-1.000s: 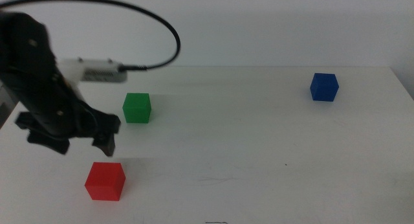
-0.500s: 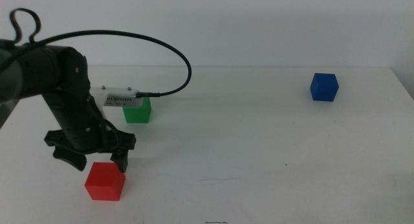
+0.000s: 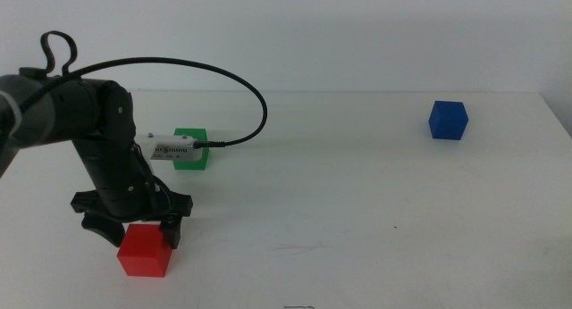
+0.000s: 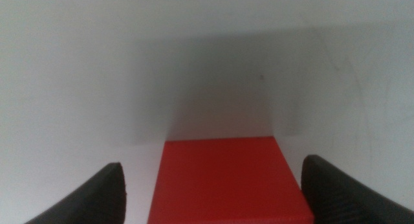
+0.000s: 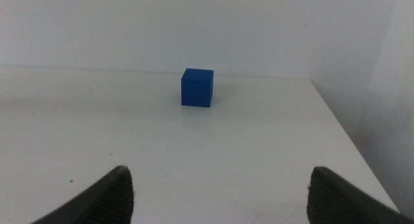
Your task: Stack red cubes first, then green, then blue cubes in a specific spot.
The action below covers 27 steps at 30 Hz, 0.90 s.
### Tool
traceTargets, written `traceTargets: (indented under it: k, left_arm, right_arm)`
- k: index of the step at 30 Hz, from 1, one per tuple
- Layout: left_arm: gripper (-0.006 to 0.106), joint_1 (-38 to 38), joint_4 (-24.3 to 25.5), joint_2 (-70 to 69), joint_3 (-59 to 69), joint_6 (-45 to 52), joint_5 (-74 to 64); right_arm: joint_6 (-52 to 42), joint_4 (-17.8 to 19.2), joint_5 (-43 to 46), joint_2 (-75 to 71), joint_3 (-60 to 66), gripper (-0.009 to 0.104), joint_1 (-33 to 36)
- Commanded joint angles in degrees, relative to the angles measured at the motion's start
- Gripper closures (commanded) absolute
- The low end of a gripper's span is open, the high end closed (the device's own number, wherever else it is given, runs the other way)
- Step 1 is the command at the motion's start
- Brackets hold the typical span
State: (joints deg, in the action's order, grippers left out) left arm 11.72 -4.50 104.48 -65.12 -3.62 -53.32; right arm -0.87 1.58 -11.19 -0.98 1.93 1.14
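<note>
The red cube sits on the white table near the front left. My left gripper hangs open right over it, one jaw on each side of its top. In the left wrist view the red cube fills the gap between the two dark jaws with space on both sides. The green cube stands behind the left arm, partly hidden by the wrist. The blue cube rests at the far right, and the right wrist view shows that blue cube well ahead of my open right gripper, which waits out of the middle view.
A black cable arcs from the left arm over the table's back left. The table's right edge runs well to the right of the blue cube.
The left arm has swung forward and down from beside the green cube until its open jaws straddle the red cube. All cubes have stayed in place.
</note>
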Motion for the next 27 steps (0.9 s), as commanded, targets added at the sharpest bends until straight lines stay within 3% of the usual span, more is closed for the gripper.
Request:
traceTargets:
  k: [1,6,17,22,27]
  left_arm:
    - [0.013,0.2,-0.7,-2.4,-1.4,-0.6,-1.2]
    - [0.025,0.2,-1.1,-2.4,-1.4,-0.6,-1.8]
    - [0.075,0.1,-5.3,-3.4,-1.9,-0.6,-3.5]
    - [0.086,1.4,-6.8,-5.1,-5.7,-5.0,-4.6]
    - [0.096,8.7,1.5,-3.3,-15.1,-14.6,-8.0]
  right_arm:
    - [-0.6,0.4,4.5,-0.9,-1.3,0.017,-0.4]
    - [-0.6,0.4,4.5,-0.9,-1.3,0.017,-0.4]
    - [-0.6,0.4,4.5,-0.9,-1.3,0.017,-0.4]
    - [-0.6,0.4,4.5,-0.9,-1.3,0.017,-0.4]
    - [-0.6,0.4,4.5,-0.9,-1.3,0.017,-0.4]
